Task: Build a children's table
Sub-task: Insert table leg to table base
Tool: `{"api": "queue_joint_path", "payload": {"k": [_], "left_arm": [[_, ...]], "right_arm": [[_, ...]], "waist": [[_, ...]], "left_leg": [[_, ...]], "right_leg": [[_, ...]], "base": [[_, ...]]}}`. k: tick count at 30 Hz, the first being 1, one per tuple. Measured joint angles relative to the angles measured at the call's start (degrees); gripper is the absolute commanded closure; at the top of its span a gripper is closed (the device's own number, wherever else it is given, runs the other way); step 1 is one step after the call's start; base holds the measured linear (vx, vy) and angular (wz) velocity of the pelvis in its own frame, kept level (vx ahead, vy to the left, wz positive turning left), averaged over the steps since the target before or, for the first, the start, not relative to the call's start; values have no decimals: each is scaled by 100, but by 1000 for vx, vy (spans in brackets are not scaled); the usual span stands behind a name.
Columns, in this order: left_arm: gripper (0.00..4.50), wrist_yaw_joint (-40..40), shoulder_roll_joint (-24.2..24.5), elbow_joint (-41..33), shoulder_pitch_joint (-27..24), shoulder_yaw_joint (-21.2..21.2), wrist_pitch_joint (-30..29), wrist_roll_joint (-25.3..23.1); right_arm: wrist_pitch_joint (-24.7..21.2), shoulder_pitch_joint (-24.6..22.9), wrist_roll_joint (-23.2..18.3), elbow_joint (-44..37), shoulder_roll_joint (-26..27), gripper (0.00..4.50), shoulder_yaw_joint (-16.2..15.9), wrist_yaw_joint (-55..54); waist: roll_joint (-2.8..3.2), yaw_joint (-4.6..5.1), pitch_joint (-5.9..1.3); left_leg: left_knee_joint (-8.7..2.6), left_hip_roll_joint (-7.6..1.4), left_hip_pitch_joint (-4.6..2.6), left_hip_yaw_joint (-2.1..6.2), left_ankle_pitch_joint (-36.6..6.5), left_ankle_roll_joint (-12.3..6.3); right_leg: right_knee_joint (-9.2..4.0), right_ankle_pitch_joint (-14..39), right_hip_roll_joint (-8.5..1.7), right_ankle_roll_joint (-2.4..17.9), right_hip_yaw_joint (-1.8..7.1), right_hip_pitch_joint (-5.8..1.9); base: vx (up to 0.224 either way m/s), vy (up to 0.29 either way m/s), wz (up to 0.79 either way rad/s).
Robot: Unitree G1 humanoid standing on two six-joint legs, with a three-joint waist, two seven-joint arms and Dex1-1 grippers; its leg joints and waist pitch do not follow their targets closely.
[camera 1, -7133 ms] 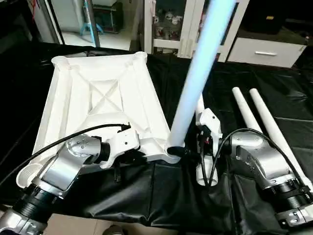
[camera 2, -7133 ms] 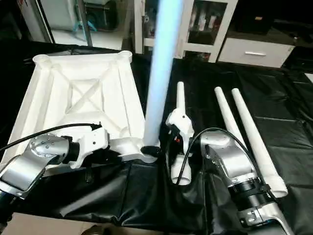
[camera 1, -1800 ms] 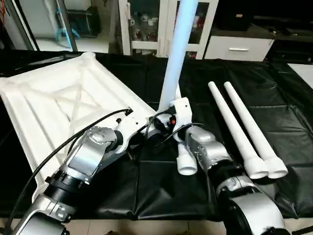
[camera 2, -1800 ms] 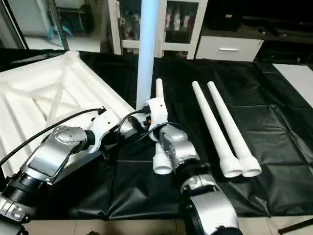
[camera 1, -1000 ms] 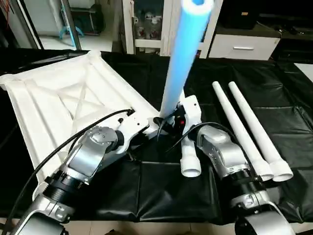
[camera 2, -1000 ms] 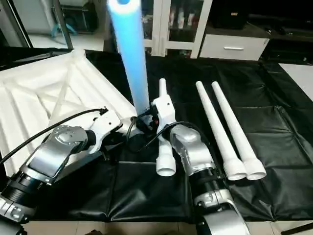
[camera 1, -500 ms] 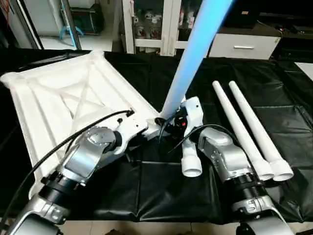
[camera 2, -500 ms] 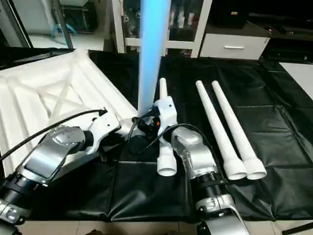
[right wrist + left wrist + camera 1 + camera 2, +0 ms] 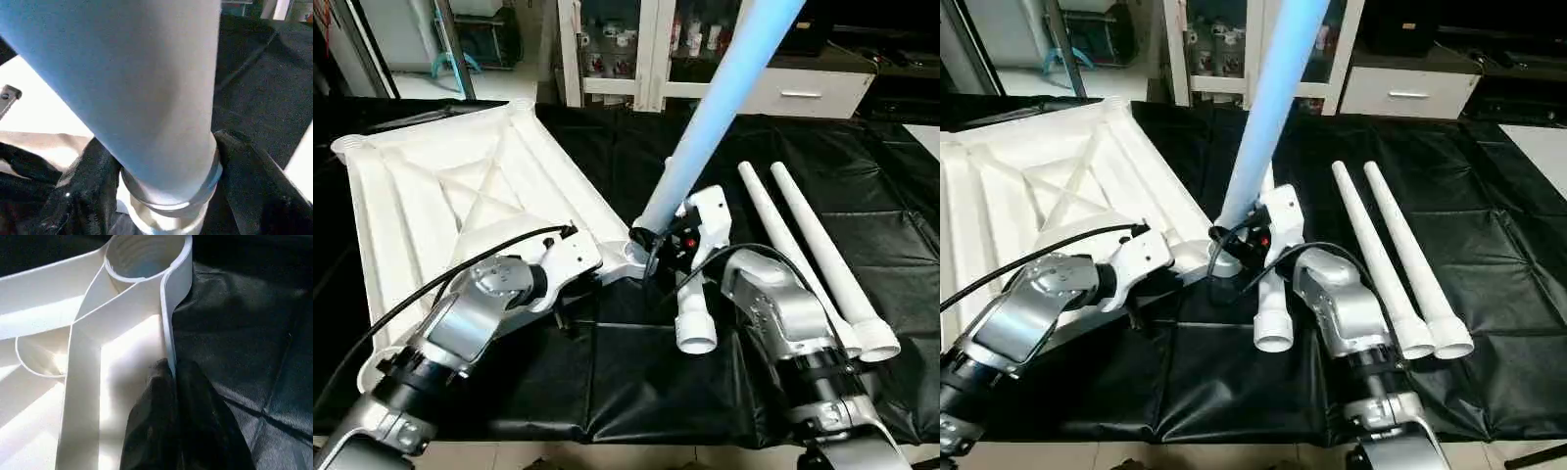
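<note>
The white tabletop (image 9: 440,211) lies upside down on the left, its X-ribs facing up. One leg (image 9: 705,127) stands in the near right corner socket (image 9: 636,257) and leans to the right. My right gripper (image 9: 648,245) is shut around the base of this leg (image 9: 146,88), with a black finger (image 9: 93,191) on each side. My left gripper (image 9: 171,369) is shut on the tabletop's thin rim (image 9: 168,318), just short of a round socket (image 9: 146,254). A loose leg (image 9: 693,328) lies under my right forearm. Two more legs (image 9: 813,259) lie side by side on the right.
Everything rests on a black-covered work table (image 9: 636,382), whose front edge runs just below my arms. Behind it stand white cabinets with shelves (image 9: 617,49) and a white drawer unit (image 9: 793,93). A black cable (image 9: 440,284) loops over my left forearm.
The standing leg now leans further to the right. My right gripper's fingers have drawn in around its base. The left gripper keeps its grip on the rim. The camera has shifted a little.
</note>
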State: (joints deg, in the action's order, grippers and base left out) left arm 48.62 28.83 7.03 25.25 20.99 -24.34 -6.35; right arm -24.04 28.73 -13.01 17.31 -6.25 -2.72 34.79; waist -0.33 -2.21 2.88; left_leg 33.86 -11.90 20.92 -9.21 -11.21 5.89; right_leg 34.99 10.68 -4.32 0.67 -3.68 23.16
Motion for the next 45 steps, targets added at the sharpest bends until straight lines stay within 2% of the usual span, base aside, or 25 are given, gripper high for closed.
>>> {"api": "queue_joint_path", "payload": {"k": [4, 7, 9, 11, 16, 20, 21, 23, 24, 27, 28, 29, 30, 35, 36, 40, 42, 45], "left_arm": [[386, 79, 32, 0, -29, -47, 120, 54], [348, 107, 30, -7, -29, -164, 188, 178], [348, 110, 60, -8, -28, -276, 286, 234], [314, 121, 91, -11, -28, -339, 388, 308], [286, 368, 25, -173, -20, -816, 430, 919], [248, 531, 1, -287, 74, -1262, 274, 1399], [234, 559, -73, -243, 171, -1493, 153, 1684], [226, 551, -102, -224, 368, -1812, 67, 1921], [217, 477, -263, -152, 573, -2137, -90, 2261], [183, 352, -554, -187, 1149, -2690, -400, 3001], [179, 347, -636, -226, 1276, -2752, -466, 3175], [179, 348, -678, -279, 1352, -2752, -504, 3277], [153, 354, -776, -295, 1439, -2753, -608, 3420], [134, 329, -1250, -181, 1903, -2640, -1073, 3718], [109, 321, -1354, -139, 2056, -2591, -1177, 3751], [96, 360, -1443, -119, 2276, -2409, -1444, 3819], [63, 387, -1452, -119, 2284, -2255, -1567, 3821], [52, 476, -1445, -125, 2284, -2205, -1649, 3933]], "right_arm": [[-390, 1, -443, -422, -167, 191, 208, 291], [-839, 1, -843, -559, -427, 191, 296, 659], [-1082, 25, -1023, -598, -608, 191, 394, 861], [-1305, 51, -1159, -598, -776, 191, 481, 1017], [-2015, 257, -1532, -498, -963, 191, 665, 1309], [-2230, 410, -1766, -444, -1084, 192, 839, 1407], [-2311, 426, -1840, -413, -1152, 192, 831, 1480], [-2340, 426, -1843, -404, -1244, 192, 806, 1561], [-2336, 424, -1832, -418, -1362, 192, 716, 1681], [-2347, 422, -1787, -526, -1440, 192, 478, 1865], [-2361, 424, -1787, -589, -1436, 192, 419, 1907], [-2370, 429, -1787, -616, -1423, 192, 377, 1942], [-2413, 429, -1787, -654, -1451, 192, 322, 1987], [-2597, 517, -1877, -884, -1583, 192, 143, 2319], [-2606, 523, -1879, -961, -1701, 192, 44, 2442], [-2534, 535, -1806, -1036, -1852, 192, -280, 2665], [-2460, 535, -1658, -1036, -1926, 192, -451, 2707], [-2378, 535, -1514, -1032, -1963, 192, -531, 2709]], "waist": [[-2, -17, 1], [-1, -17, 1], [-1, -14, 1], [-1, -15, 1], [-1, -7, 1], [-2, -25, 1], [-12, -35, 7], [-23, -68, 10], [-30, -94, 16], [-57, -144, 22], [-58, -151, 22], [-60, -154, 20], [-62, -166, 22], [-104, -267, 47], [-116, -286, 55], [-121, -293, 55], [-122, -294, 56], [-121, -292, 57]], "left_leg": [[0, 0, 2, -5, 8, -13], [1, 0, 3, -7, 8, -14], [1, 0, 2, -8, 9, -15], [1, -1, 1, -9, 10, -16], [2, -2, 1, -17, 19, -29], [3, -3, -2, -24, 26, -38], [4, -4, -1, -26, 32, -44], [4, -6, 0, -29, 37, -46], [7, -4, 4, -36, 40, -50], [12, -8, 5, -46, 46, -51], [12, -6, 5, -48, 46, -52], [12, -5, 4, -50, 45, -54], [13, -5, 6, -50, 44, -55], [18, -8, 6, -50, 50, -59], [19, -8, 7, -50, 51, -60], [25, -7, 7, -50, 51, -60], [27, -8, 6, -49, 51, -59], [32, -8, 5, -49, 52, -57]], "right_leg": [[0, 0, -1, 0, 2, 0], [2, 0, -1, 0, 3, 2], [3, 0, -1, 0, 3, 1], [5, 0, -1, 0, 2, 2], [18, -1, -2, 2, 4, 9], [27, -2, -4, 3, 5, 9], [31, -2, -4, 3, 5, 11], [33, -4, -4, 6, 4, 13], [37, -5, -11, 7, 6, 15], [39, -7, -14, 11, 5, 14], [38, -7, -17, 11, 7, 14], [37, -7, -18, 11, 9, 14], [37, -7, -19, 11, 9, 14], [48, -7, -19, 11, 6, 15], [49, -7, -19, 10, 6, 15], [54, -7, -19, 10, 7, 15], [61, -7, -19, 10, 7, 15], [71, -7, -19, 10, 7, 16]], "base": [[0, 0, 0], [0, 0, 0], [0, 0, 0], [0, 0, 0], [0, 0, 0], [0, 0, 0], [0, 0, 0], [0, 0, 0], [0, 0, 0], [0, 0, 0], [0, 0, 0], [0, 0, 0], [0, 0, 0], [0, 0, 0], [0, 0, 0], [0, 0, 0], [0, 0, 0], [0, 0, 0]]}}
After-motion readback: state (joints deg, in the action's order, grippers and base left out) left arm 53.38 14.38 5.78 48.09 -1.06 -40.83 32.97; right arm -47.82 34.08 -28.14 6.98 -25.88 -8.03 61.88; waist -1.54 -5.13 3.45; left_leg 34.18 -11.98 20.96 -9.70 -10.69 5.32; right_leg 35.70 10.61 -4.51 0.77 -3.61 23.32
